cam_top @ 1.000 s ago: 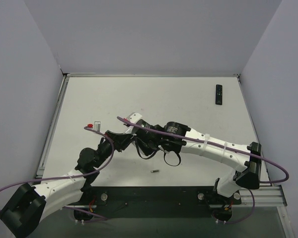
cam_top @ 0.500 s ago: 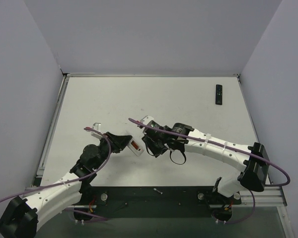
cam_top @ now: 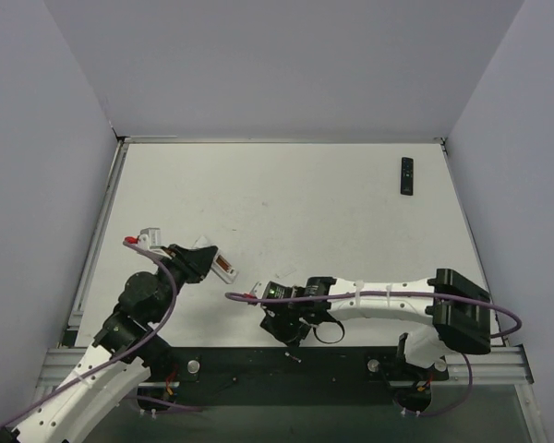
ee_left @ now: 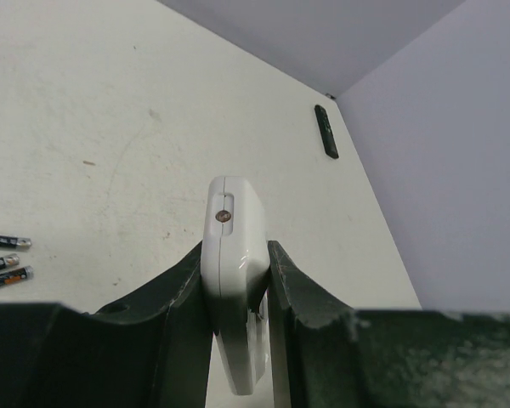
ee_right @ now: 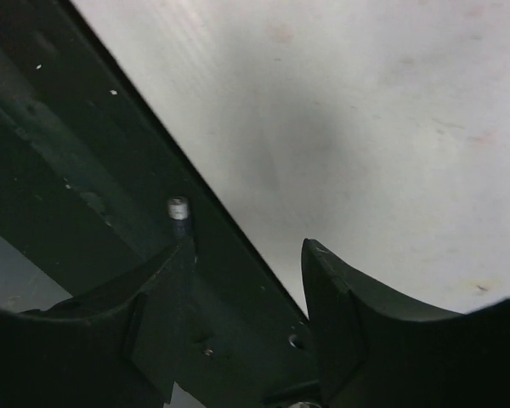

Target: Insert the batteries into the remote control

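Note:
My left gripper (cam_top: 203, 259) is shut on a white remote (cam_top: 222, 268), held above the table at the front left; its open orange compartment shows from above. In the left wrist view the remote (ee_left: 234, 246) stands edge-on between my fingers (ee_left: 183, 297). Three batteries (ee_left: 4, 262) lie on the table at that view's left edge. My right gripper (cam_top: 291, 335) is open and empty, low over the table's front edge. One small grey cylinder (ee_right: 178, 208) with a pale end lies on the dark rail beside my right gripper's left fingertip (ee_right: 174, 255); it also shows in the top view (cam_top: 295, 358).
A black remote (cam_top: 406, 175) lies at the far right of the white table, also seen in the left wrist view (ee_left: 325, 132). The black base rail (cam_top: 258, 365) runs along the front edge. Purple cables loop off both arms.
My left gripper has drawn back to the left with the white remote. My right gripper has swung from the remote down to the front edge. One battery went from the table onto the black rail.

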Tool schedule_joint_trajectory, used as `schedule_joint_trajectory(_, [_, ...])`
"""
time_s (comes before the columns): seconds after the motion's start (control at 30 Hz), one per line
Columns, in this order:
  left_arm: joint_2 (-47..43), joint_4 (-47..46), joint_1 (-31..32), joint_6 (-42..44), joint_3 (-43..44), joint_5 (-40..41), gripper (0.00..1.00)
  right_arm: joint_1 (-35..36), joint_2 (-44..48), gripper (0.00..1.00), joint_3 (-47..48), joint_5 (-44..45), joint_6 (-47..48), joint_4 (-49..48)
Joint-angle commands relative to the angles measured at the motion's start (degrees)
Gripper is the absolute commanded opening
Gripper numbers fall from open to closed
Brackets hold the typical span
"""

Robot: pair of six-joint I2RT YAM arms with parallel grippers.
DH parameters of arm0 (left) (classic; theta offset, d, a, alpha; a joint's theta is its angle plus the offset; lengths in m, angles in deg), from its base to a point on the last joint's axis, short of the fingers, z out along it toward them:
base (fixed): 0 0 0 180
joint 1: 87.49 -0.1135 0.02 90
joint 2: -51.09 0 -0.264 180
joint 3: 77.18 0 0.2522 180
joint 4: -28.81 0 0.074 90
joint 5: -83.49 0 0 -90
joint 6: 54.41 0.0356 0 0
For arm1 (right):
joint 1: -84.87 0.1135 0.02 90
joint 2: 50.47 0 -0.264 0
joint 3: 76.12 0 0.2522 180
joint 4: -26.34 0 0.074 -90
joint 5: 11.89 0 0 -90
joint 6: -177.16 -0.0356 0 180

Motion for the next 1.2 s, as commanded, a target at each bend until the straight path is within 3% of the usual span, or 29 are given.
schedule_joint_trajectory(0.0, [-6.0,12.2,-0.3,6.5,7.7,7.5,0.00,3.5,-5.2,0.47,2.3,-5.8,0.8,-2.2])
schedule_joint_trajectory(0.33, [-13.2,21.6,-0.3,6.3,11.4,9.6,0.00,5.4,-11.3,0.35,4.9,-3.4,-4.1,1.6])
schedule_joint_trajectory(0.6, [-13.5,22.6,-0.3,6.1,11.2,8.9,0.00,8.0,-13.2,0.29,5.9,1.5,-5.2,6.8])
schedule_joint_trajectory(0.93, [-13.5,21.6,-0.3,5.4,10.2,7.7,0.00,9.0,-15.9,0.11,6.1,4.6,-2.7,8.7])
schedule_joint_trajectory(1.1, [-12.6,19.7,-0.3,5.2,9.5,5.9,0.00,9.0,-15.1,0.17,6.2,4.6,-0.5,9.0])
schedule_joint_trajectory(1.17, [-11.8,19.2,-0.3,5.2,9.5,5.5,0.00,8.9,-14.2,0.23,6.4,4.4,-0.4,9.1])
